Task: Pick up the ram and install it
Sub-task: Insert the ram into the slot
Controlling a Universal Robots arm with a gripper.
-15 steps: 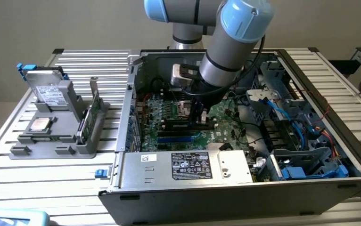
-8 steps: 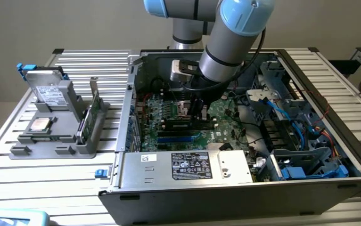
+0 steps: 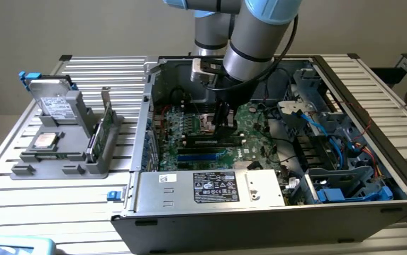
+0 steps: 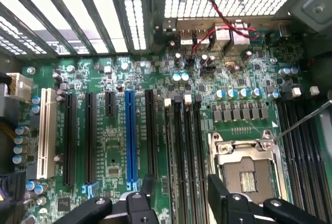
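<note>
My gripper [image 3: 221, 121] reaches down into the open computer case [image 3: 260, 223], just over the motherboard [image 3: 189, 133] beside the silver processor socket [image 4: 246, 169]. Its black fingers [image 4: 136, 207] are spread wide, so it is open and holds nothing. Directly below it, the ram [image 3: 211, 142], a long narrow dark stick with a green edge, stands on edge in one of the black memory slots. In the wrist view it shows edge-on between the fingers, among the slots [image 4: 182, 162]. I cannot tell whether it is pressed fully home.
A grey fixture [image 3: 61, 159] at the exterior view's left carries a hard drive [image 3: 56, 106], a square silver chip [image 3: 45, 140] and an upright green board [image 3: 97, 139]. The power supply [image 3: 211, 187], blue cables [image 3: 317, 122] and the case walls hem in the motherboard.
</note>
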